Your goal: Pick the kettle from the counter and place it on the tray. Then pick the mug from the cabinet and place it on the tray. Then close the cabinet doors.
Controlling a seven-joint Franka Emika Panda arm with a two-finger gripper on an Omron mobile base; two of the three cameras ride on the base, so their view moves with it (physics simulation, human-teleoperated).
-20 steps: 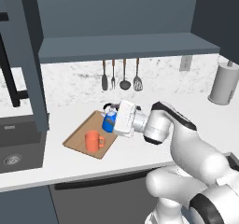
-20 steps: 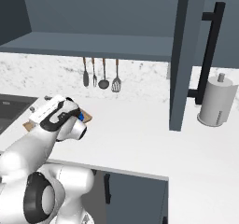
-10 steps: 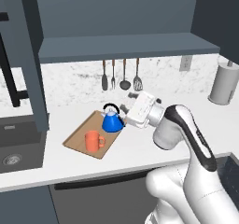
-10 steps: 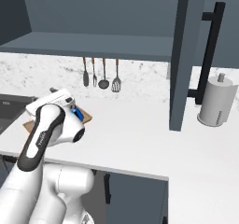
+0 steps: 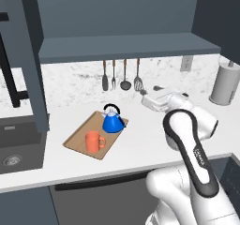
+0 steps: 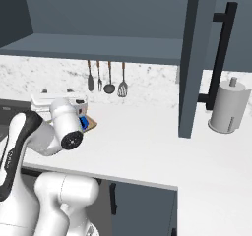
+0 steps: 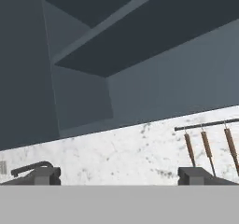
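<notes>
Left base view shows the kettle [image 5: 113, 122], a bright blue cone with a black arched handle, standing on the far end of the flat light-brown wooden tray [image 5: 79, 135], with the plain orange mug [image 5: 93, 141] on the same board nearer the camera. Both sit well to the left of and below the gripper [image 5: 151, 93], whose fingers are spread wide and empty, raised above the speckled white counter [image 5: 140, 139]. The white arm is bent sharply, its hand held level and aimed at the backsplash. Beyond the fingertips hang four utensils [image 7: 207, 146] on a rail, under the open slate-grey cabinet [image 7: 116, 55]. A door [image 6: 194, 58] stands ajar.
</notes>
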